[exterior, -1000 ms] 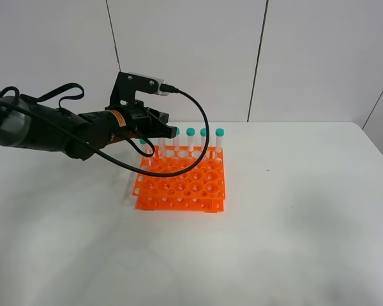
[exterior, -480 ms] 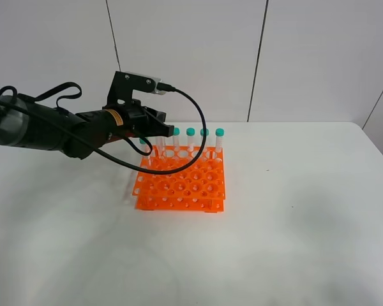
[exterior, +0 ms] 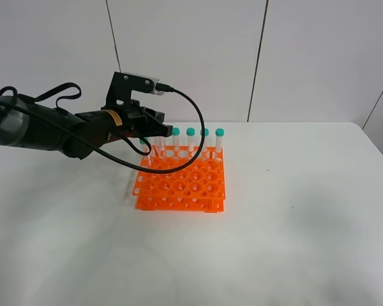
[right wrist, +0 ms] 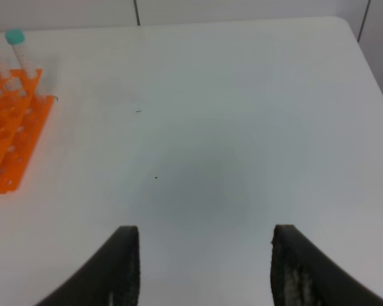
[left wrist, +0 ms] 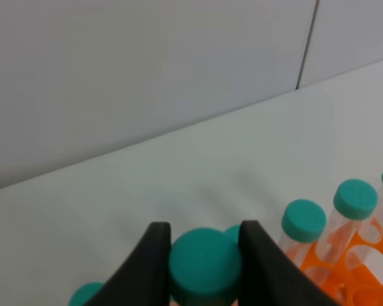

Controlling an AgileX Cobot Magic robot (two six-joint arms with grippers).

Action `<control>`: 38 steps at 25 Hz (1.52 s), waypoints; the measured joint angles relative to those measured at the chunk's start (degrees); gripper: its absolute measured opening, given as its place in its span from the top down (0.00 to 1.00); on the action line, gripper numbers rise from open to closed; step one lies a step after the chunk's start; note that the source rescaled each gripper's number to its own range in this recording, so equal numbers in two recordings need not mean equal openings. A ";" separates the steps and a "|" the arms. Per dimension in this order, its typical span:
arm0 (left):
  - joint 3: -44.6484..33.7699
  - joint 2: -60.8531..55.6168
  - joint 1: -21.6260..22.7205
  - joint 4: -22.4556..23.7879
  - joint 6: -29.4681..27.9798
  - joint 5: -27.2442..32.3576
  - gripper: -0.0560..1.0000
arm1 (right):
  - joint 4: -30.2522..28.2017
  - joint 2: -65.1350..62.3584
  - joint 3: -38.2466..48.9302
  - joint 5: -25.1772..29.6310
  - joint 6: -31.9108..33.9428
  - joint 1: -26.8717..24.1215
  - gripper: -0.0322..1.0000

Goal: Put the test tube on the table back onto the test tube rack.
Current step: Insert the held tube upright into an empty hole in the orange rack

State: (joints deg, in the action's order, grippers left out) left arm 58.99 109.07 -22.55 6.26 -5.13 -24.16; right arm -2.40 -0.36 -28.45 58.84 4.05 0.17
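My left gripper (exterior: pixel 154 135) hovers over the back-left corner of the orange test tube rack (exterior: pixel 182 182). In the left wrist view it (left wrist: pixel 204 255) is shut on the teal cap of a test tube (left wrist: pixel 204 266), whose clear body hangs down out of sight. Other capped tubes (exterior: pixel 190 132) stand upright in the rack's back row, and five of them (left wrist: pixel 304 221) show around the held one. My right gripper (right wrist: pixel 204 268) stands open over bare white table (right wrist: pixel 230 146), with nothing between its fingers; the exterior high view does not show it.
The rack stands left of the middle of the white table (exterior: pixel 293 223). A black cable (exterior: pixel 201 137) loops from the left wrist over the rack's back row. A grey panelled wall (exterior: pixel 191 51) rises behind the table's far edge.
The left gripper with the tube has drifted a little to the left along the rack's back row. The right gripper has stayed open.
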 joint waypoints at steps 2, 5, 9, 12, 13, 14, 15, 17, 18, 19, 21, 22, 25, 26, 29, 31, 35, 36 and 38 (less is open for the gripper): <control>0.00 0.44 -0.05 0.00 0.00 0.00 0.95 | 0.00 0.00 0.00 0.00 0.00 0.00 0.40; 0.00 0.55 -0.05 0.00 0.00 -0.32 0.95 | 0.00 0.00 0.00 0.00 0.00 0.00 0.40; 0.00 0.55 -0.10 0.00 -0.02 -0.90 0.95 | 0.00 0.00 0.00 0.00 0.00 0.00 0.40; 0.00 0.61 -0.10 0.00 -0.49 -1.70 0.95 | 0.00 0.00 0.00 0.00 0.00 0.00 0.40; 0.00 0.61 -0.10 0.00 -0.69 -1.72 0.95 | 0.00 0.00 0.00 0.00 0.00 0.00 0.40; 0.00 0.61 -0.10 0.00 -0.83 -1.72 0.95 | 0.00 0.00 0.00 0.00 0.00 0.00 0.40; 0.00 0.61 -0.10 0.00 -0.89 -1.72 0.95 | 0.00 0.00 0.00 0.00 0.00 0.00 0.40; 0.00 0.61 -0.10 0.00 -0.96 -1.72 0.95 | 0.00 0.00 0.00 0.00 0.00 0.00 0.40; 0.00 0.61 -0.10 0.00 -1.02 -1.72 0.95 | 0.00 0.00 0.00 0.00 0.00 0.00 0.40; 0.00 0.61 -0.10 0.00 -1.31 -1.72 0.95 | 0.00 0.00 0.00 0.00 0.00 0.00 0.40; 0.00 0.61 -0.10 0.00 -2.04 -1.72 0.95 | 0.00 0.00 0.00 0.00 0.00 0.00 0.40; 0.00 0.61 -0.10 0.00 -2.17 -1.72 0.95 | 0.00 0.00 0.00 0.00 0.00 0.00 0.40; 0.00 0.61 -0.10 0.00 -2.37 -1.72 0.95 | 0.00 0.00 0.00 0.00 0.00 0.00 0.40; 0.00 0.61 -0.10 0.00 -2.42 -1.72 0.95 | 0.00 0.00 0.00 0.00 0.00 0.00 0.40; 0.00 1.02 -0.10 0.00 -2.48 -1.72 0.95 | 0.00 0.00 0.00 0.00 0.00 0.00 0.40; 0.00 1.53 -0.10 0.00 -2.48 -1.66 0.95 | 0.00 0.00 0.00 0.00 0.00 0.00 0.40; 0.00 2.02 -0.10 0.00 -2.48 -1.73 0.95 | 0.00 0.00 0.00 0.00 0.00 0.00 0.40; 0.00 2.02 -0.10 0.00 -2.48 -1.72 0.95 | 0.00 0.00 0.00 0.00 0.00 0.00 0.40; 0.00 2.02 -0.10 0.00 -2.48 -1.74 0.95 | 0.00 0.00 0.00 0.00 0.00 0.00 0.40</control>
State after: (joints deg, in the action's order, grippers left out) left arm 58.99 111.10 -22.66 6.26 -7.60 -25.90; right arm -2.40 -0.36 -28.45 58.84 4.05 0.17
